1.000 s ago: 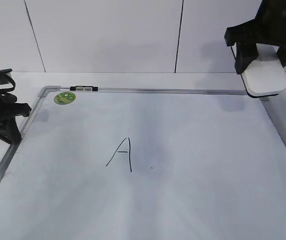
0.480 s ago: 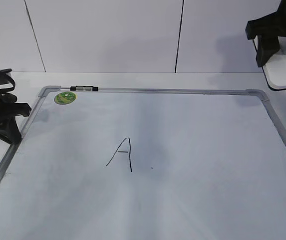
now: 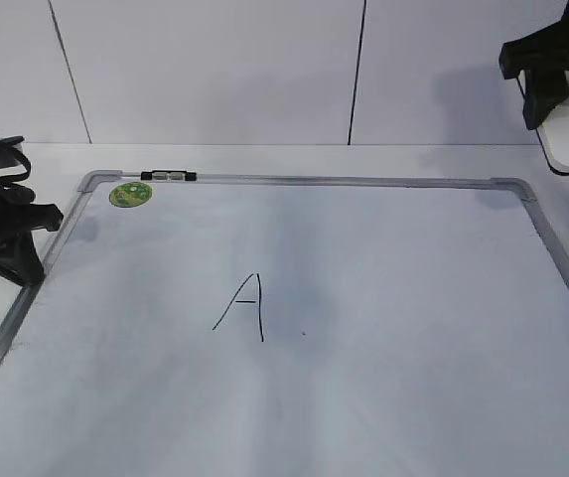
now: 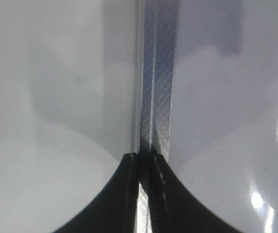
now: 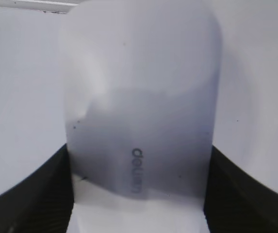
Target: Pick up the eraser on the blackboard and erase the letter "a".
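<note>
White rounded plastic eraser (image 5: 141, 102) pinched between black right gripper (image 5: 139, 194) fingers, raised past the blackboard's far right corner. Left gripper (image 4: 143, 162) pressed together over silver-framed white blackboard (image 3: 363, 182) at left edge. Capital "A" (image 3: 242, 307) mid-board.

- The blackboard (image 3: 383, 298) lies flat on the tabletop (image 3: 264, 157).
- A capital "A" (image 3: 242, 306) sits left of the board's middle.
- A sticker (image 3: 129, 194) and clip (image 3: 168, 176) lie at 11 o'clock.
- The left tool (image 4: 145, 165) rests over the frame's 9 o'clock edge.
- The right tool (image 5: 139, 194), at 2 o'clock beyond the frame, has the eraser (image 5: 141, 102) between its fingers.
</note>
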`<control>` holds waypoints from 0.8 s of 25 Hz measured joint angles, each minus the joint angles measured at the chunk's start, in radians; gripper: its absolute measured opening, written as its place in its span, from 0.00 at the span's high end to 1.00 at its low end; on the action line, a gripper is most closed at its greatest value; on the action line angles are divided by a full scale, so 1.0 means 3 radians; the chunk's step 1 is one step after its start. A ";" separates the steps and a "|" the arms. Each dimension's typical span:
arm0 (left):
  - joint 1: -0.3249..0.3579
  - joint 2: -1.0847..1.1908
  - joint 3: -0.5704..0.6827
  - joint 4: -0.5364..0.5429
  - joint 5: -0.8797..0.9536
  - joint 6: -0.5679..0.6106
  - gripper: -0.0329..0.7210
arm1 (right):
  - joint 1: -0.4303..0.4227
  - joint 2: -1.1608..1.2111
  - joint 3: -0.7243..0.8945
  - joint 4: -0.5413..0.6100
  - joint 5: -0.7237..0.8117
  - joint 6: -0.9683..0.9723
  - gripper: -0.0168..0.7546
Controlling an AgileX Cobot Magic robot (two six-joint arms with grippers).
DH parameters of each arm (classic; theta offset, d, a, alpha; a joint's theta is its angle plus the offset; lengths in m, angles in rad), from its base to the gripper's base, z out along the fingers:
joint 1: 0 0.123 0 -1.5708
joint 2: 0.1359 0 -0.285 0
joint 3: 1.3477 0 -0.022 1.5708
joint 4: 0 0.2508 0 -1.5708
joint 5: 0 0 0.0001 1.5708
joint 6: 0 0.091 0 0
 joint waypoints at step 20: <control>0.0000 0.0004 0.0000 -0.0017 -0.0006 0.0008 0.91 | -0.0020 0.0269 0.0302 0.0086 -0.0006 0.0064 0.29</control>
